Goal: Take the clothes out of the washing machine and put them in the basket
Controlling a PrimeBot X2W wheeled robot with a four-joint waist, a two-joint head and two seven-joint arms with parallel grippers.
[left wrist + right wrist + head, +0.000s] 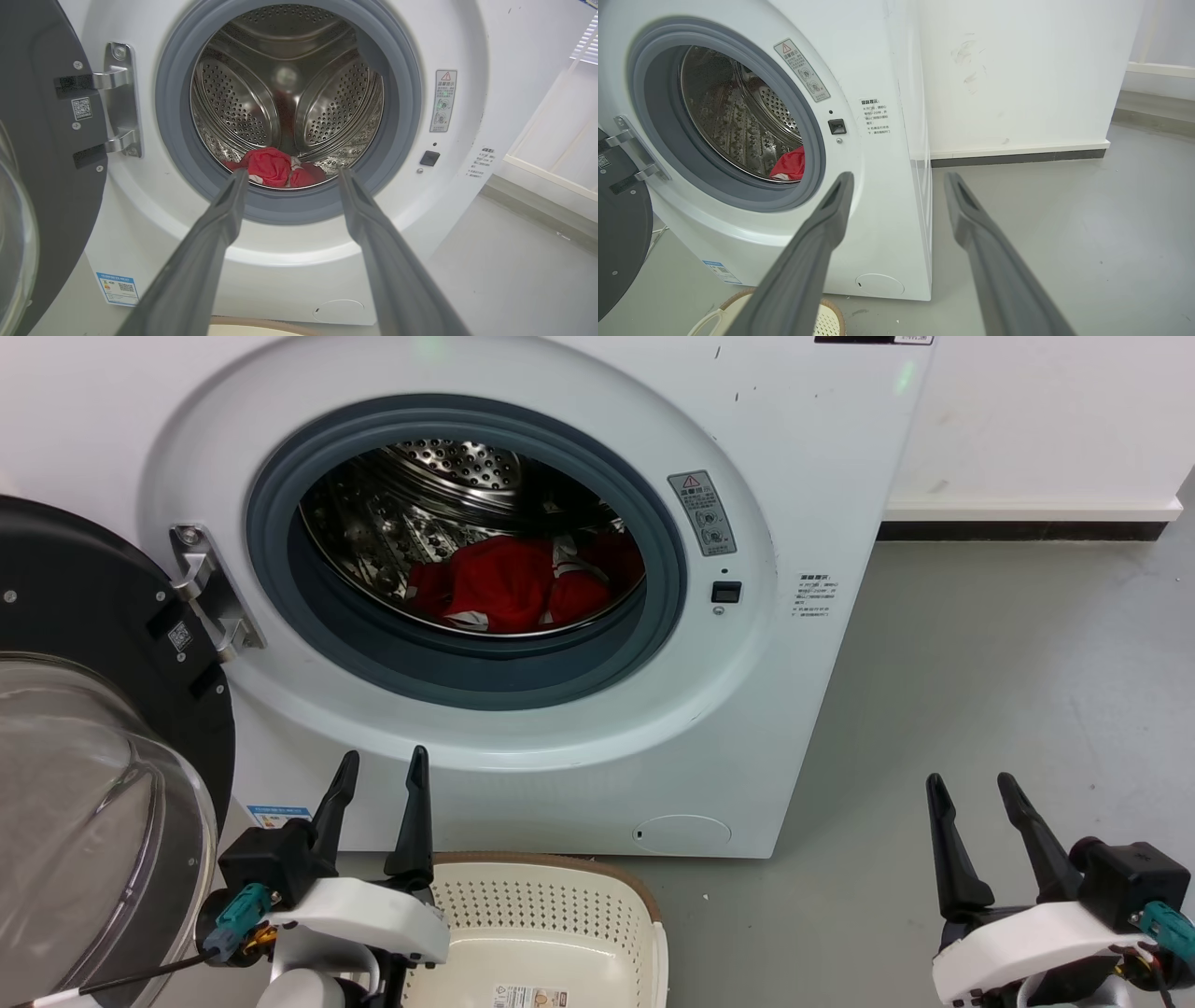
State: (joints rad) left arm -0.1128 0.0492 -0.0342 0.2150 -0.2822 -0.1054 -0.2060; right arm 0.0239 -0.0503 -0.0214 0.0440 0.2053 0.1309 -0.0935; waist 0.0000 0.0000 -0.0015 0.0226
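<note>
Head view showed the washer (822, 476) with its door (93, 616) swung open to the left. The clothes (509, 583) lay in a red heap at the bottom of the drum (448, 467), none of them out yet. Below the porthole the basket (560, 905) stood on the floor (980, 709) against the washer's front, and the part of it in sight held nothing.

The left gripper (385, 756) hovered over the basket's left side, its fingers (414, 803) spread apart and holding nothing. The right gripper (970, 779) hung off to the washer's right, well apart from the porthole, likewise spread and empty. From the left wrist, the fingers pointed straight at the opening, with the heap between their tips.

By my reading the task stood at its first step, the reach for a garment. The next move would call for the left arm to go forward through the grey seal (271, 569) and down to the drum's bottom, clear of the seal's lower lip. It would then need to close on a fold thick enough not to slip on the way back.
</note>
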